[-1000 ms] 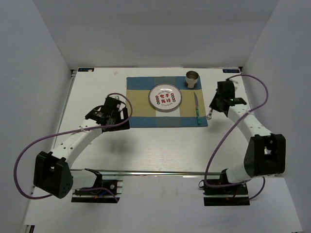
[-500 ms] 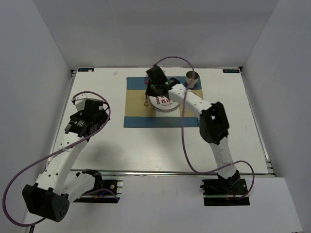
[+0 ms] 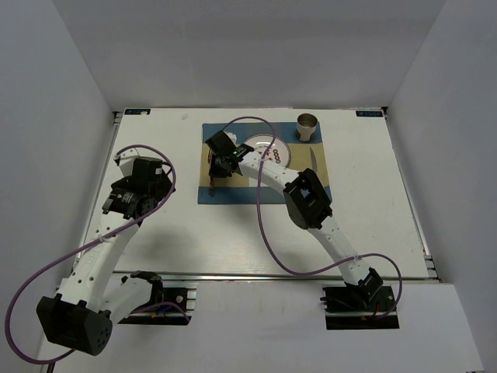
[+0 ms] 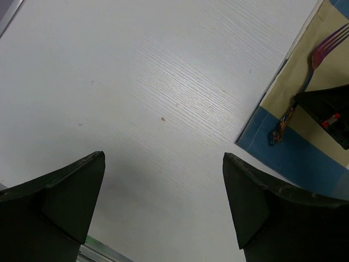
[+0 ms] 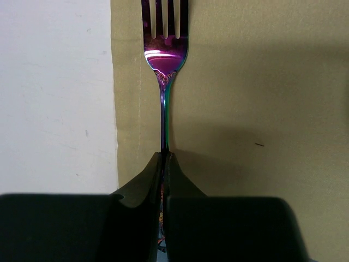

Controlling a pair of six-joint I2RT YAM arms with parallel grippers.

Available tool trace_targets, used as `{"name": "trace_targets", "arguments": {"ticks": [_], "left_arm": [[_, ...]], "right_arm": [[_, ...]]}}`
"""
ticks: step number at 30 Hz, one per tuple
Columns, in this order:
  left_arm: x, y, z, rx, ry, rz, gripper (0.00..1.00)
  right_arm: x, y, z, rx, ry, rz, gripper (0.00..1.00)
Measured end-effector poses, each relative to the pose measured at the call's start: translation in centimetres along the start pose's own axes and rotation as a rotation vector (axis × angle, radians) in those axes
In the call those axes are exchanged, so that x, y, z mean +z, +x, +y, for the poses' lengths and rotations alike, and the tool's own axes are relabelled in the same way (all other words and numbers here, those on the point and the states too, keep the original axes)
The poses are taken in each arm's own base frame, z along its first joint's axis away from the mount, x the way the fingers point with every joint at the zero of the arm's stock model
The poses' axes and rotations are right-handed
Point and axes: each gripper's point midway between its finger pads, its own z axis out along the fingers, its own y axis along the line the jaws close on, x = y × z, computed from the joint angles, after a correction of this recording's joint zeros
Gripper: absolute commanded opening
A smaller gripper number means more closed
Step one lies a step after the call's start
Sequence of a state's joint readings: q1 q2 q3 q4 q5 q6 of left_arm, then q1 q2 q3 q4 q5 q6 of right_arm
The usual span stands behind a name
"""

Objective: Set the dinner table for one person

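Note:
The white dinner table [image 3: 256, 233] carries a blue-and-tan checked placemat [image 3: 233, 194] with a white plate [image 3: 268, 149], a metal cup [image 3: 307, 127] and a knife [image 3: 314, 165]. My right gripper [image 3: 220, 171] reaches across to the placemat's left part. It is shut on the handle of an iridescent purple fork [image 5: 165, 54], which lies low over the tan cloth [image 5: 245, 82], tines pointing away. The fork also shows in the left wrist view [image 4: 305, 71]. My left gripper [image 3: 144, 190] is open and empty [image 4: 163, 174] above bare table left of the placemat.
A metal rail [image 3: 272, 274] runs along the table's near edge. White walls enclose the table on three sides. The right arm's purple cable [image 3: 260, 217] loops over the table's middle. Bare table [image 5: 54, 82] lies just left of the fork.
My right arm swung from the table's right side across the plate to the placemat's left part, carrying the fork. My left arm pulled back to the left and then stayed still.

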State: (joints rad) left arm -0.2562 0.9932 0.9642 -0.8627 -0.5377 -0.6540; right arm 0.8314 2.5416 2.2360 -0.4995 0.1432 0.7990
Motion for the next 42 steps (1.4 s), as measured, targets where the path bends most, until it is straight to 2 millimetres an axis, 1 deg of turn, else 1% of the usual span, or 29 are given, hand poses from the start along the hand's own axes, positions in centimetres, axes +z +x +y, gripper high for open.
{"name": "trace_targets", "arguments": {"ticks": [13, 18, 29, 30, 31, 32, 35, 36, 38, 39, 40, 41, 42], "left_arm": [[0.3, 0.3, -1.1, 0.033, 0.056, 0.031, 0.98], [0.3, 0.4, -1.3, 0.040, 0.069, 0.038, 0.98], [0.3, 0.7, -1.4, 0.053, 0.083, 0.049, 0.98], [0.3, 0.7, -1.5, 0.054, 0.084, 0.049, 0.98], [0.3, 0.7, -1.5, 0.055, 0.084, 0.050, 0.98], [0.2, 0.7, -1.5, 0.056, 0.086, 0.050, 0.98], [0.2, 0.7, -1.5, 0.056, 0.088, 0.052, 0.98], [0.2, 0.7, -1.5, 0.056, 0.089, 0.052, 0.98], [0.2, 0.7, -1.6, 0.056, 0.090, 0.051, 0.98], [0.2, 0.7, -1.6, 0.056, 0.091, 0.052, 0.98], [0.2, 0.7, -1.6, 0.055, 0.091, 0.052, 0.98], [0.2, 0.7, -1.6, 0.055, 0.091, 0.052, 0.98], [0.2, 0.7, -1.6, 0.055, 0.091, 0.052, 0.98]], "right_arm": [[0.0, -0.4, -0.3, -0.002, 0.022, -0.018, 0.00], [-0.1, -0.1, -0.6, -0.029, 0.040, -0.015, 0.00], [-0.1, 0.4, -0.2, -0.046, 0.034, -0.008, 0.00], [-0.1, 0.4, -0.2, -0.046, 0.034, -0.008, 0.01], [-0.1, 0.4, -0.2, -0.046, 0.034, -0.008, 0.06], [-0.1, 0.4, -0.2, -0.046, 0.034, -0.008, 0.08], [-0.1, 0.4, -0.2, -0.045, 0.034, -0.008, 0.10], [-0.1, 0.4, -0.2, -0.044, 0.035, -0.008, 0.13], [-0.1, 0.5, -0.3, -0.037, 0.035, -0.008, 0.23], [0.0, 0.5, -0.3, -0.034, 0.036, -0.007, 0.30], [0.0, 0.5, -0.3, -0.031, 0.036, -0.007, 0.31], [0.0, 0.5, -0.2, -0.029, 0.032, -0.008, 0.39], [-0.1, 0.5, -0.1, -0.026, 0.031, -0.008, 0.41]]}}
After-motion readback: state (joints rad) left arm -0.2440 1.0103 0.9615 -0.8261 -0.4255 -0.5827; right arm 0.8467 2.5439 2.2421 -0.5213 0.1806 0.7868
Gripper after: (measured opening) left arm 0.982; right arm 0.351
